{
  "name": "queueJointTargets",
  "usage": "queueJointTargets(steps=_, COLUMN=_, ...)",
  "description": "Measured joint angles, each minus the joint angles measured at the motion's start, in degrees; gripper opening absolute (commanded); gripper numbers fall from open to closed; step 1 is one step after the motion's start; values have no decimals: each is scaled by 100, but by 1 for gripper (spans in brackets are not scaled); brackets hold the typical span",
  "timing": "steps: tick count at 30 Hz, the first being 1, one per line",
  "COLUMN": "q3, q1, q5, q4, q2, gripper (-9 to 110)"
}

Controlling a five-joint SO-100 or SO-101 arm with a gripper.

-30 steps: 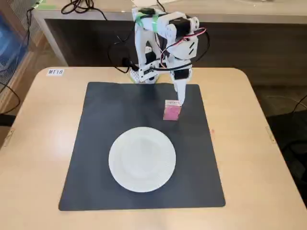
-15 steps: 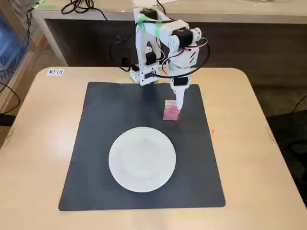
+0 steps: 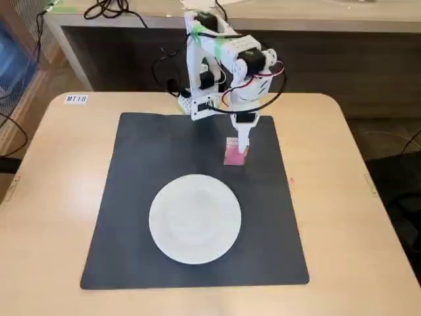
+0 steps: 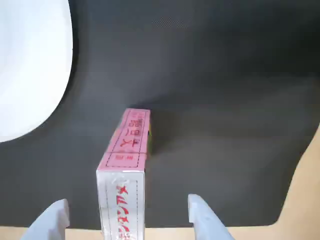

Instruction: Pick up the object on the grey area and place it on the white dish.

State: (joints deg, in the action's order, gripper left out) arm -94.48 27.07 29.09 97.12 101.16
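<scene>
**Pincer spread around the pink box on the grey mat**

You have the pincer (image 4: 127, 220) lowered over the object (image 4: 125, 170), a small pink box with red print that stands upright on the grey area (image 4: 225, 100). In the wrist view the two pale fingertips (image 4: 200, 215) show at the bottom edge, one on each side of the box, with dark mat visible between each tip and the box's faces. So the pincer is spread wide and straddles the box without touching it, as far as that view shows.

In the fixed view the arm (image 3: 223, 59) reaches down from its base at the far edge of the mat, and the pincer (image 3: 241, 146) points at the top of the object (image 3: 234, 155). The box sits on the far right part of the grey area (image 3: 145, 164) in that view, near the mat's right edge but well inside it.

The white dish (image 3: 195, 218) lies on the near middle of the mat, apart from the box, with a strip of bare mat between them. In the wrist view the white dish (image 4: 30, 65) fills the upper left corner, and the box stands to the right of it.

The mat lies on a light wooden tabletop (image 3: 355, 197), which also shows as a pale strip along the bottom edge and lower right corner of the wrist view. A small white label (image 3: 75, 99) is stuck near the tabletop's far left corner.
</scene>
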Motion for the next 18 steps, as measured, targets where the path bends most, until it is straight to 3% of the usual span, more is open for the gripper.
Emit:
queueJointTargets(steps=7, q3=-18, q1=-44, q5=0, q4=-9, q2=-343, gripper=26)
queueJointTargets(steps=18, q3=-26, q1=-185, q5=-264, q4=-659, q2=-677, gripper=5)
